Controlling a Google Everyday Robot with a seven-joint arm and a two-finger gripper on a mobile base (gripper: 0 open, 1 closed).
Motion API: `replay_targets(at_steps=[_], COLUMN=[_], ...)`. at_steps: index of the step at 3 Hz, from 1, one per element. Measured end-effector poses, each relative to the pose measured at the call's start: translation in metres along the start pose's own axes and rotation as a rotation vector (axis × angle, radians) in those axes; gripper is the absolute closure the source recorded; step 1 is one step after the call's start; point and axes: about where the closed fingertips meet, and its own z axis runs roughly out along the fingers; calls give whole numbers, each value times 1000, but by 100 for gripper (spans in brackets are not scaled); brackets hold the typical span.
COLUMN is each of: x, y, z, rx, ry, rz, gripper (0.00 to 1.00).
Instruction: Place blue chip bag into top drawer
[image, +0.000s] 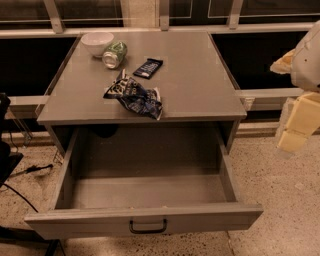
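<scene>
1 gripper (295, 127) hangs at the right side, off the table (200, 85) and well apart from the bag (134, 95). It is wide open, and it does not hold the bag. The bag lies crumpled near the table's front edge, just above the open drawer (145, 217). We think the foil could slip out of a weak pinch and drop on the floor (280, 200). A low reach could also bump the wrapper (148, 68), the can (114, 54) or the bowl (97, 42) behind it. The table is flat and grey. The floor is speckled, and dark windows run behind.
</scene>
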Motion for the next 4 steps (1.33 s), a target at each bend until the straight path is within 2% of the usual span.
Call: replay_targets(at_steps=[2, 3, 4], x=[-10, -30, -45], y=[-13, -29, -37], z=[-3, -2, 4], rx=[34, 59, 60], ry=[-12, -33, -57], rz=[-6, -21, -21], gripper=[0, 0, 0])
